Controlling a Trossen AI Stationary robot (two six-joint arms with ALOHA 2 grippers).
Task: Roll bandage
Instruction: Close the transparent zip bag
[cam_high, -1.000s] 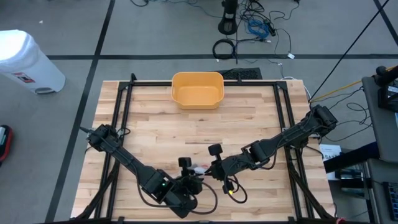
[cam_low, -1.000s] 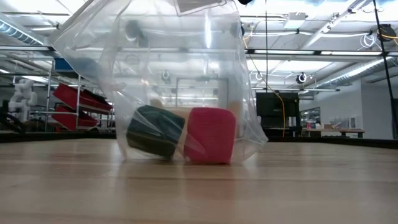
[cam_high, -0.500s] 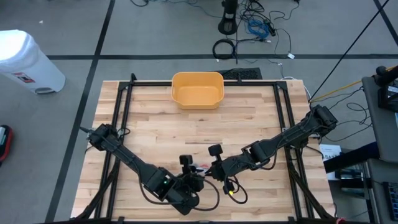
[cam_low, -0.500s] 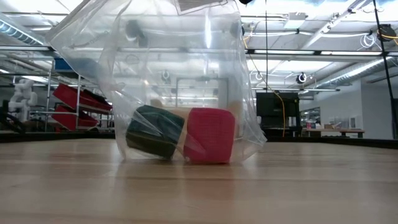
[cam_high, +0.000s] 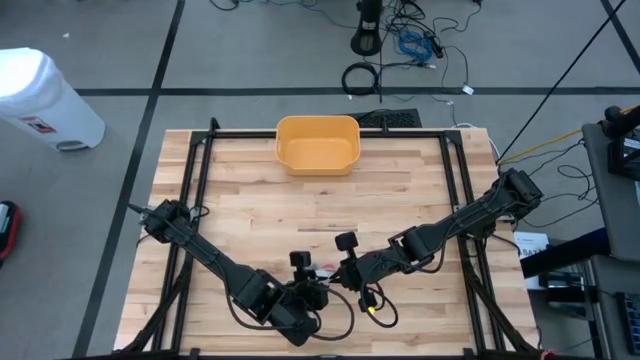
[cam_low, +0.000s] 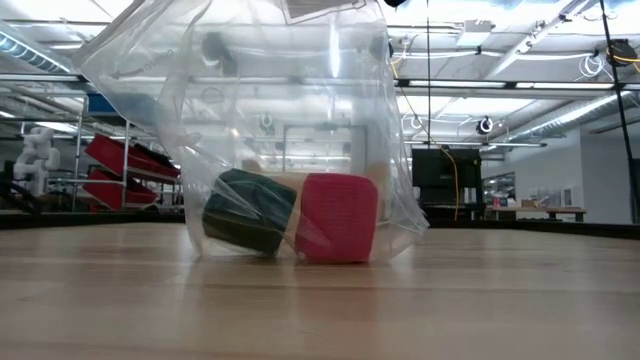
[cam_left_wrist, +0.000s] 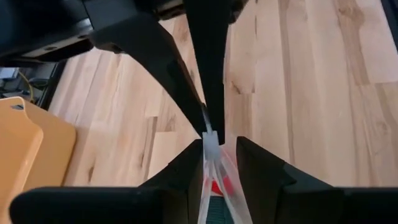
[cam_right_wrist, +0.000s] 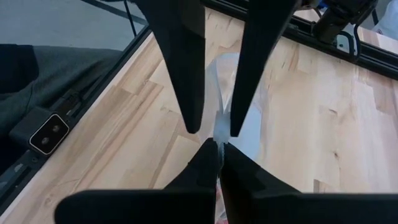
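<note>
My left claw (cam_high: 316, 292) and my right claw (cam_high: 340, 277) meet low in the middle of the high view, near the bottom edge of the table (cam_high: 400, 190). Both work at the top of a clear plastic bag (cam_low: 280, 120). In the right wrist view my right claw (cam_right_wrist: 219, 149) is pressed fully together, pinching the bag's (cam_right_wrist: 239, 112) thin edge. In the left wrist view my left claw (cam_left_wrist: 214, 152) stands partly apart, its fingers on either side of the bag's (cam_left_wrist: 211, 168) upper edge; whether they press on it I cannot tell.

In the low view the bag stands upright at centre frame, its bottom resting on the table (cam_low: 320, 300). Inside, at the bottom, lie a dark green bandage roll (cam_low: 248, 210) and a red bandage roll (cam_low: 340, 217), side by side and touching, green on the left.

A yellow bin (cam_high: 317, 144) sits at the top centre of the table in the high view, well apart from both claws.
</note>
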